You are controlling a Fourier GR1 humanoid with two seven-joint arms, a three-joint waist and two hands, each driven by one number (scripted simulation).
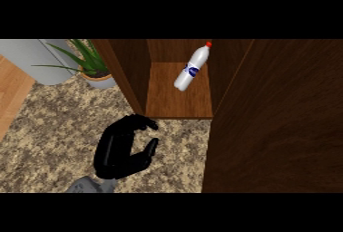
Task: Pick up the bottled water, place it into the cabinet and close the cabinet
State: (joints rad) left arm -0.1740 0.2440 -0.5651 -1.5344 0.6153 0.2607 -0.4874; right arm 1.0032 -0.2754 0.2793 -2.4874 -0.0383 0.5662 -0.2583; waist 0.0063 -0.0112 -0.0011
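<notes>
Bottled water [192, 69] lies inside the cabinet [179, 97] on the shelf, long axis slanting, red cap toward the upper right. The open door [275, 118] stands at right. The left hand [120, 152], probably empty, has half-curled fingers above the rug; a potted plant [90, 63] stands left.

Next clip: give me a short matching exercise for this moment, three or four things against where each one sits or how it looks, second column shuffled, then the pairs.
Things:
1. water bottle
2. potted plant
3. left hand
4. cabinet door

Places or states:
A. over the speckled rug, in front of the cabinet, holding nothing
B. standing open at the right of the view
C. inside the cabinet on its wooden shelf
D. on the floor, left of the cabinet

Pairs: 1-C, 2-D, 3-A, 4-B
</notes>
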